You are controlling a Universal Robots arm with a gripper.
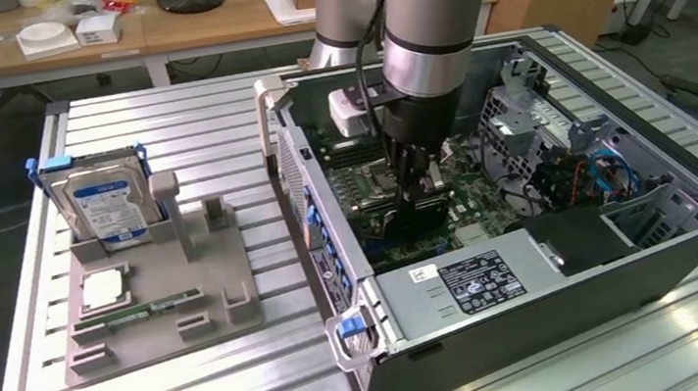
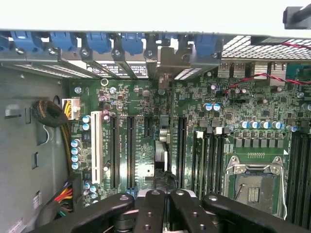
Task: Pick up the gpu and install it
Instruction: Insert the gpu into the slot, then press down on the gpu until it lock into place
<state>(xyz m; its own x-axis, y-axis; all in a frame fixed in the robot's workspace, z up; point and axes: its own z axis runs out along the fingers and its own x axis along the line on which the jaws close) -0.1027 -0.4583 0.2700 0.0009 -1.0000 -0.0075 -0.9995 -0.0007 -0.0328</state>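
The gripper [image 1: 420, 190] is lowered into the open computer case [image 1: 672, 262], directly above the motherboard [image 1: 380, 177]. Its fingers [image 2: 182, 206] are drawn close together on the gpu [image 1: 415, 219], which is held on edge between them, the black card hanging below the fingertips and down at the motherboard. In the wrist view the card is seen edge-on as a thin strip [image 2: 163, 145] running from the fingers toward the case's rear wall, its metal bracket [image 2: 167, 65] standing among the blue slot latches [image 2: 99, 41]. It appears to sit over one of the long expansion slots, though whether it is fully seated cannot be told from these angles.

For this step to be done well, the card is best kept square to the slot and pressed straight down, with the bracket end guided into its rear opening so nothing binds. Pressure is best spread evenly along the card; a tilt would likely leave one end proud.

Beside the case, the hard drive [image 1: 106, 198] and memory stick [image 1: 152, 307] are left on the grey fixture [image 1: 224, 308].
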